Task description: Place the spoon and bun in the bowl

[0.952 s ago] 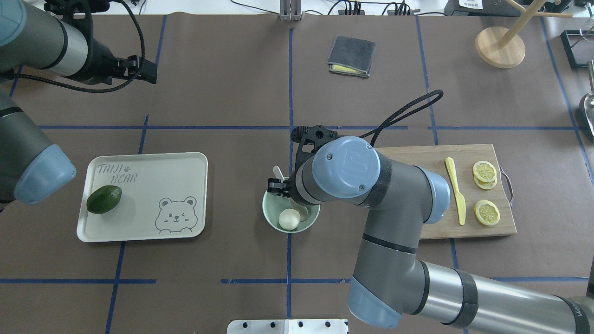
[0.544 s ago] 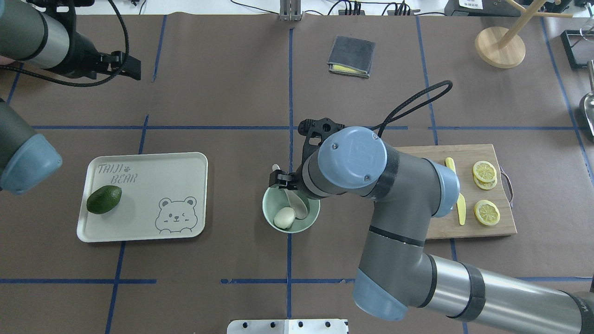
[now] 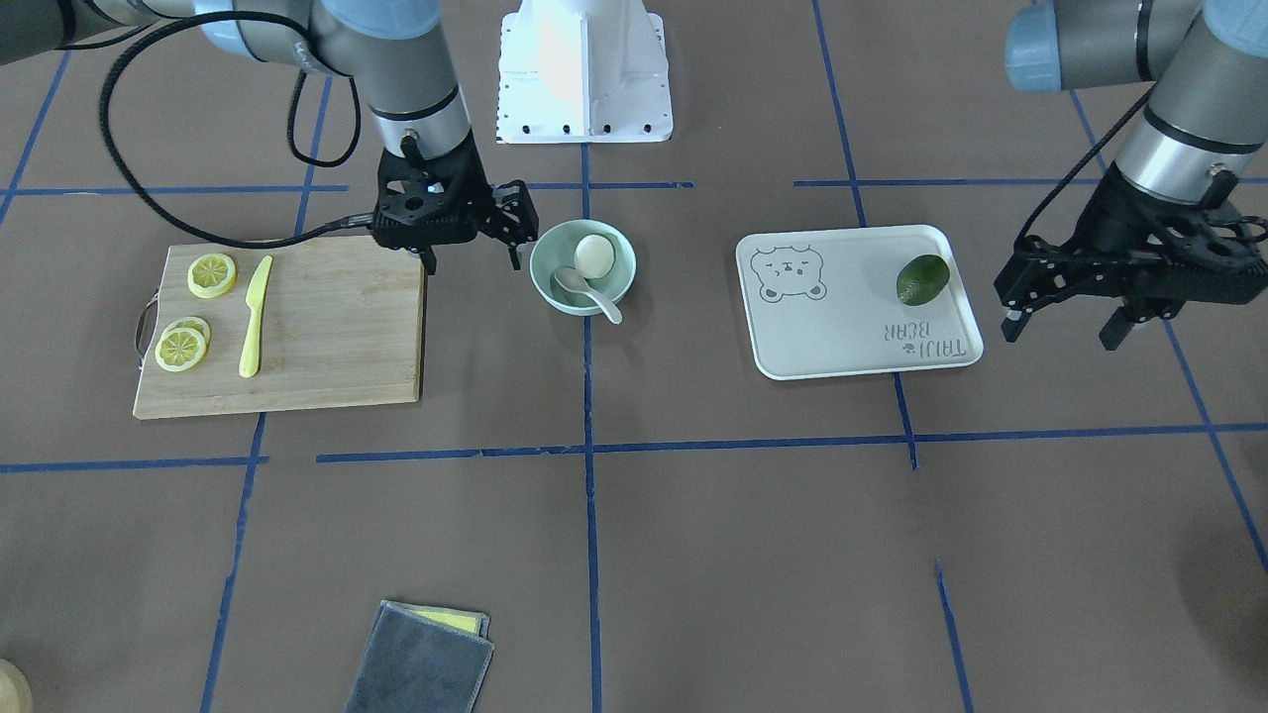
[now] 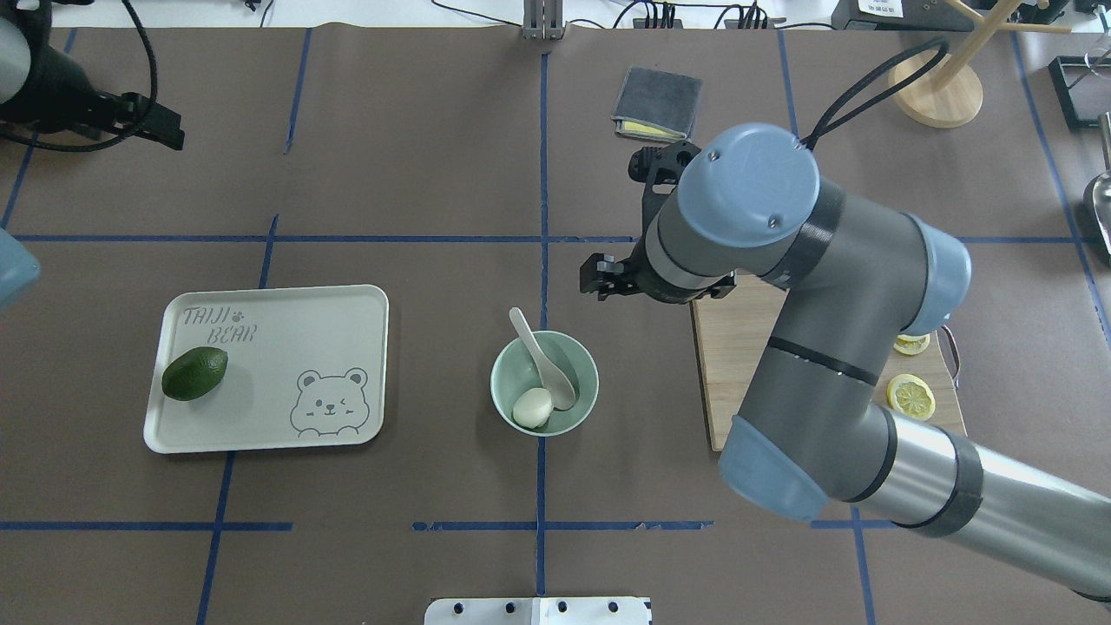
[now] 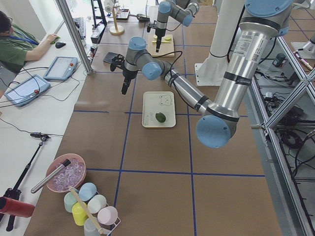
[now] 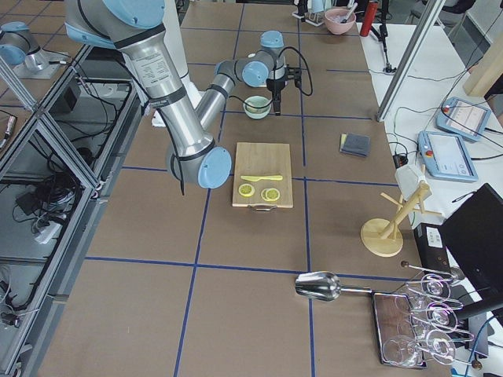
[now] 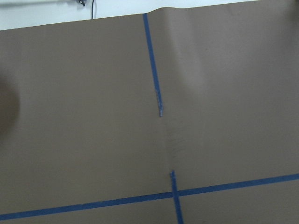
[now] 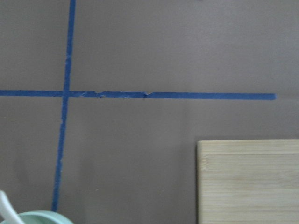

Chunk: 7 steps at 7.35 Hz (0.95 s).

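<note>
Farthest left in the overhead view, the left gripper [image 3: 1060, 335] hangs over bare table beyond the tray's outer side. Its two fingers are spread wide, holding nothing and touching nothing. Next comes the pale tray [image 4: 286, 347] printed with a bear, with a dark green avocado [image 4: 194, 373] lying on its left part. At the middle stands the mint-green bowl [image 4: 503, 369]. The bun [image 4: 532, 407] sits inside it against the near wall. The spoon [image 4: 542, 356] also lies in the bowl, its scoop beside the bun and touching or nearly touching it, its handle leaning out over the far rim. To the right, the right gripper [image 3: 474, 259] is released, jaws well parted and empty, apart from the bowl and above the corner of the wooden cutting board [image 4: 729, 365]. A yellow plastic knife [image 3: 256, 315] and lemon slices [image 3: 212, 274] lie on the board. A folded grey cloth [image 4: 657, 104] lies farther back.
</note>
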### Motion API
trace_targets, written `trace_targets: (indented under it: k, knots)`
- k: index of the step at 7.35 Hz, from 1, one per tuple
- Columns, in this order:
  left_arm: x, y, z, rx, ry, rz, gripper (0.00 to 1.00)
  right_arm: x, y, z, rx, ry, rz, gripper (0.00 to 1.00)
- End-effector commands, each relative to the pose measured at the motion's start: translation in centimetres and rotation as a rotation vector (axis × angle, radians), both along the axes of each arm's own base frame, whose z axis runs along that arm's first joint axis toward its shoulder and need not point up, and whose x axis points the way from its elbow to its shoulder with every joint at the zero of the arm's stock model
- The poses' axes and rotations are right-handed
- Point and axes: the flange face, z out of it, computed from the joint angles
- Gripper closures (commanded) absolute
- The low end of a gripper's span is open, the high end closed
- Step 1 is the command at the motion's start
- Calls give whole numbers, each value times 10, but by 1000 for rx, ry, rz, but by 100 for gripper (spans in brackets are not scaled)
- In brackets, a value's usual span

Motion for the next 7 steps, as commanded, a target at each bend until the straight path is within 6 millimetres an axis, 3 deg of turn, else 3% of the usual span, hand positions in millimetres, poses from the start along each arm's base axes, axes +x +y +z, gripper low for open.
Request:
trace_targets:
  k: [1,2,3,5,6,7]
  knots:
    - [-82,-25,60,6,-129,91,0,81,-41,57,38,41,-83,0]
    - [-109,-30,81,-18,-127,108,0,121,-56,82,45,38,-122,0]
    - [-125,-16,113,-71,-72,138,0,167,-64,117,49,30,-166,0]
    - [-155,15,167,-108,-55,182,0,278,-69,206,79,16,-236,0]
    - [-179,18,182,-126,-56,155,0,324,-74,243,95,-3,-258,0]
    - [-187,19,196,-152,-53,142,0,363,-79,281,96,-7,-263,0]
